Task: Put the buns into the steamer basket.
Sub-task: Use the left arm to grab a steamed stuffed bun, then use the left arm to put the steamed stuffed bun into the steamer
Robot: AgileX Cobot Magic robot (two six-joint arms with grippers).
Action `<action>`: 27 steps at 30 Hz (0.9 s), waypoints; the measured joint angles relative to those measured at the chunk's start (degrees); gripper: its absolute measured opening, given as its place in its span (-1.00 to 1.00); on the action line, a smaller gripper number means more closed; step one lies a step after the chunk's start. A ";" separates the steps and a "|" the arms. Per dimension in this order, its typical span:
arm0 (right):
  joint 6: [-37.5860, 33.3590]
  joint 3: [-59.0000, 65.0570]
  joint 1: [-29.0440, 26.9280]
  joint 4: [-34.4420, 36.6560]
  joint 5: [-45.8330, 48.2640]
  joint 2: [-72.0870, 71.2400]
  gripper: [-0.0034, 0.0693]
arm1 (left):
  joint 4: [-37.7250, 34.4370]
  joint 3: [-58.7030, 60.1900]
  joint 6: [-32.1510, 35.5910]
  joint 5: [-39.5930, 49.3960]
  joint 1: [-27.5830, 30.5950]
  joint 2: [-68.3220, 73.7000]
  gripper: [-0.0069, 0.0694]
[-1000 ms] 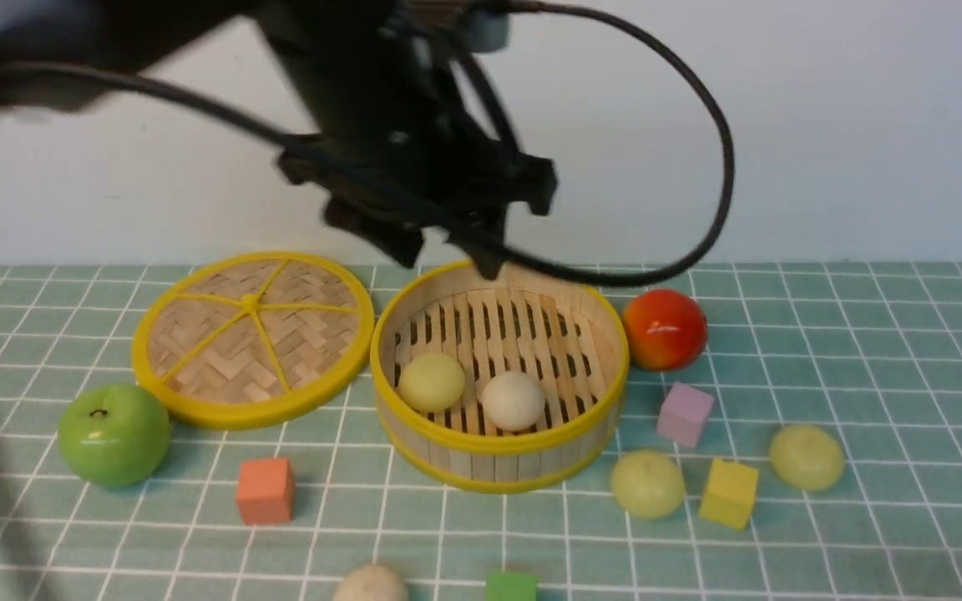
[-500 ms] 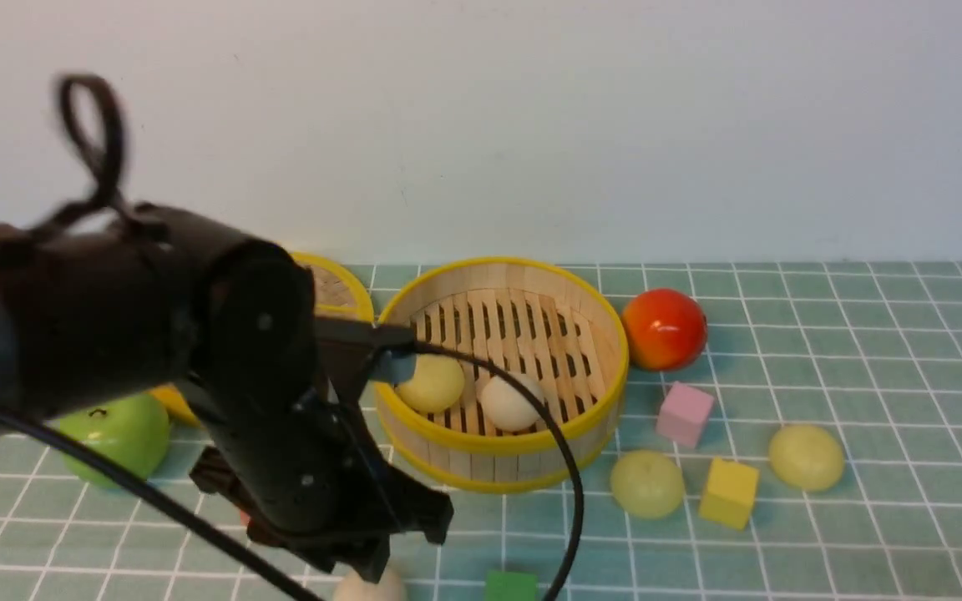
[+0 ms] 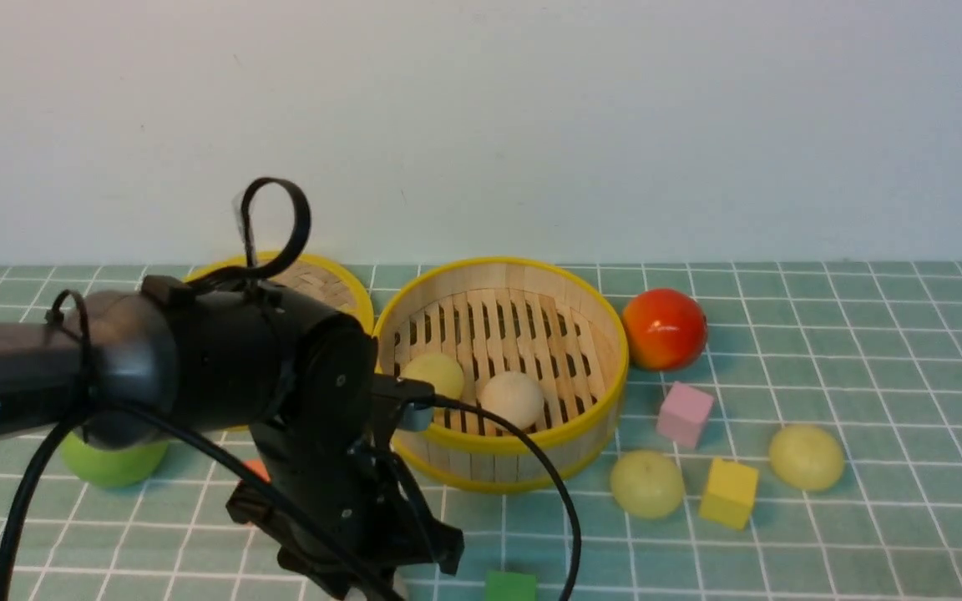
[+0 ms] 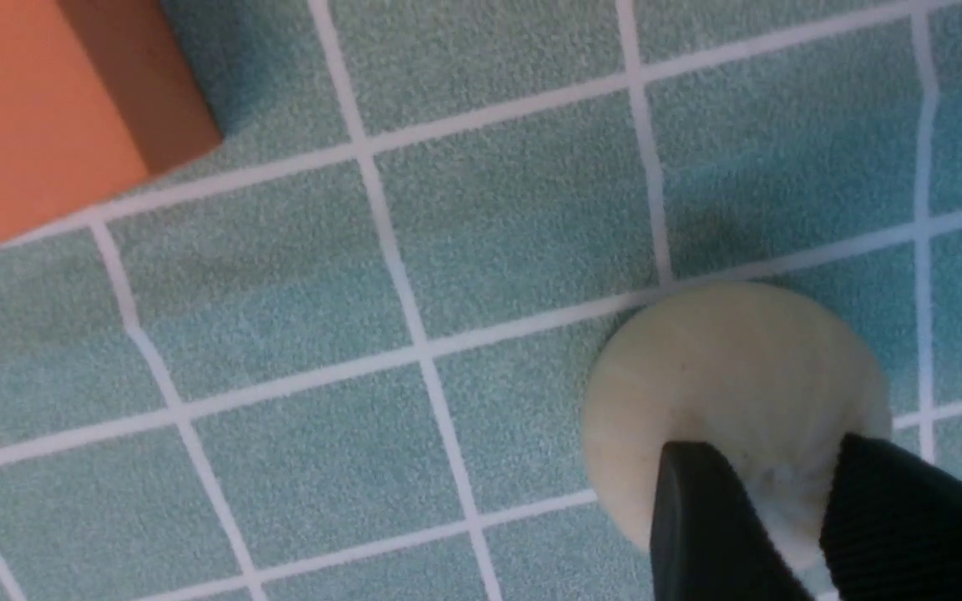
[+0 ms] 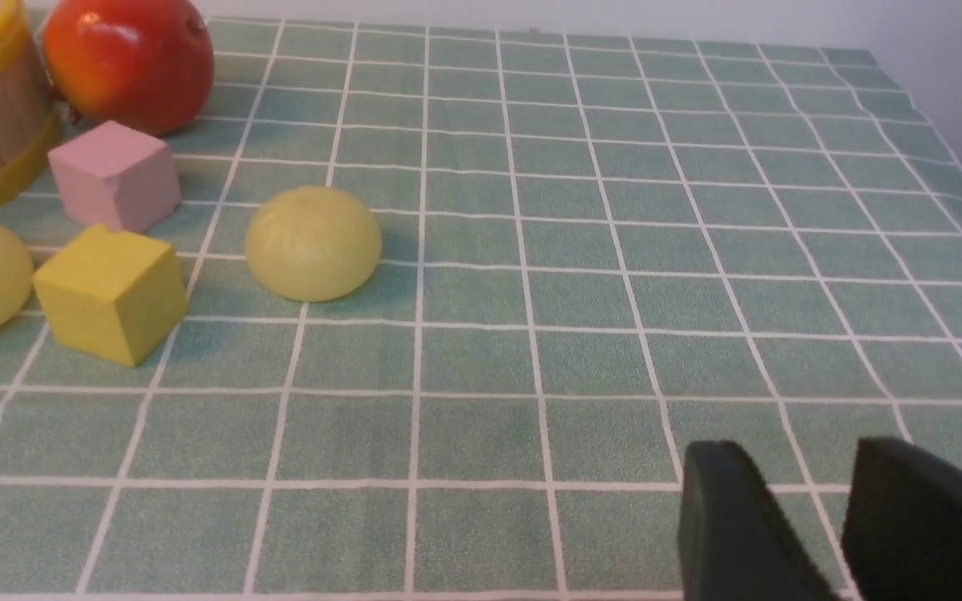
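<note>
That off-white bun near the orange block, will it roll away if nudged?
Possibly: the off-white bun looks round and sits loose on the flat tablecloth. Its matte surface probably isn't slippery to grip. It seems light, though that's a guess.

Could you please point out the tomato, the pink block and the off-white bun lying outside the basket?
tomato point(image 3: 663, 329): front view, middle of its red skin.
pink block point(image 3: 685, 415): front view, its front face.
off-white bun point(image 4: 731, 380): left wrist view, top of its dome.
</note>
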 joint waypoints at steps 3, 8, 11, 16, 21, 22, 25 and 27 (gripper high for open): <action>0.00 0.00 0.00 0.00 0.00 0.00 -0.25 | 0.38 0.00 -0.77 -1.31 0.00 0.00 -0.19; 0.00 0.00 0.00 0.00 0.00 0.00 -0.25 | 0.59 0.00 -0.88 -1.80 0.00 0.06 -0.19; 0.00 0.00 0.00 0.00 0.00 0.00 -0.25 | 0.83 0.00 -0.88 -1.75 0.00 0.86 -0.19; 0.00 0.00 0.00 0.00 0.00 0.00 -0.25 | 0.70 0.00 -0.88 -0.21 0.00 2.28 -0.23; 0.00 0.00 0.00 0.00 0.00 0.00 -0.25 | -0.36 -0.38 -0.88 0.53 0.00 2.28 -0.74; 0.00 0.00 0.00 0.00 0.00 0.00 -0.25 | -0.49 -0.53 -0.88 0.63 0.00 2.20 -0.80; 0.00 0.00 0.00 0.00 0.00 0.00 -0.25 | -0.41 -2.42 -0.88 3.63 0.00 1.74 -0.84; 0.00 0.00 0.00 0.00 0.00 0.00 -0.25 | 0.21 -5.95 -0.88 7.72 0.00 0.97 -0.84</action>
